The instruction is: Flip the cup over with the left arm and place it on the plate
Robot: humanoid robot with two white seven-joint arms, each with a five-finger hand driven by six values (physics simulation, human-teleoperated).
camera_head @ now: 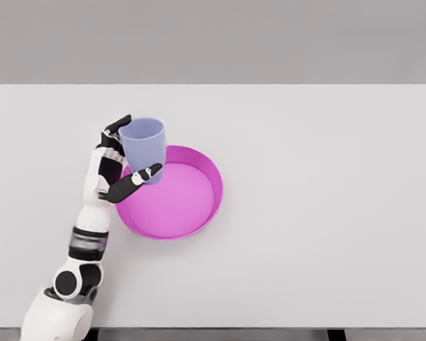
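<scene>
The left hand (124, 160) grips the cup (143, 147) from the side, thumb curled across its lower front and fingers wrapped behind its far wall. That hold leaves the mouth and base free, which suits setting it down flat. The cup is upright, mouth up, so the flip looks done and the placing remains. It hangs over the plate (211, 186) at the plate's far-left rim, not yet centred, and I cannot tell whether its base touches the plate or is clear of it. The plate lies left of the counter's (326, 213) middle, about midway between the front edge and the back.

The cup is pale lavender-blue, a plain tapered tumbler without a handle, wider at the open rim. The plate is bright magenta, round, with a low raised wall.
</scene>
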